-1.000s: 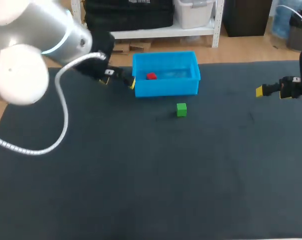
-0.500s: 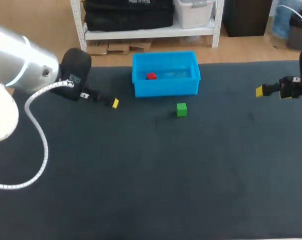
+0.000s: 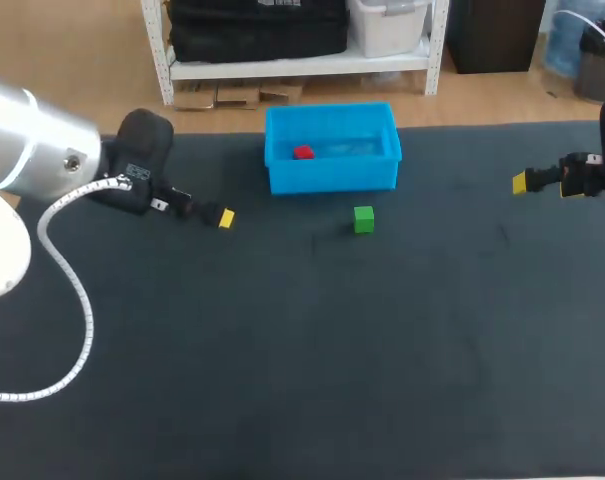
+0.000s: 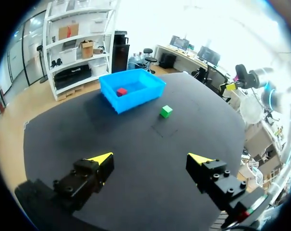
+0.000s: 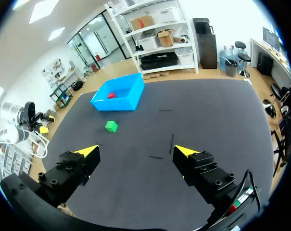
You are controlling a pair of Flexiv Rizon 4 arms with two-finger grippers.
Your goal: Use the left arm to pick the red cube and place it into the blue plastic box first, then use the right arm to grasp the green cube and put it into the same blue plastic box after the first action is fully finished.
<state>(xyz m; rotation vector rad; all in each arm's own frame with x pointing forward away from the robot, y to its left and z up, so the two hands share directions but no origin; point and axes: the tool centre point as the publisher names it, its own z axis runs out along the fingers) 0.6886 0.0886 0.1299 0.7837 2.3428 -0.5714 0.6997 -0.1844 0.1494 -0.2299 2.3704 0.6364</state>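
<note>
The red cube [image 3: 303, 153] lies inside the blue plastic box [image 3: 331, 176] at the table's back middle; it shows in the left wrist view too, red cube [image 4: 121, 91] in the box [image 4: 135, 94]. The green cube [image 3: 363, 219] sits on the dark mat just in front of the box, green cube [image 4: 166, 111] well ahead of my left gripper [image 4: 152, 159], which is open and empty. In the head view the left gripper [image 3: 214, 216] hangs left of the box. My right gripper [image 3: 527, 181] stands open and empty at the far right; ahead of it [image 5: 135, 153] lie the green cube [image 5: 111, 126] and the box [image 5: 127, 100].
The dark mat [image 3: 302, 350] covers the whole table. A white cable [image 3: 67, 290] loops from my left arm over the mat's left side.
My left gripper has drawn back from the box's left end, moving left and toward the front. The right arm and both cubes have not moved.
</note>
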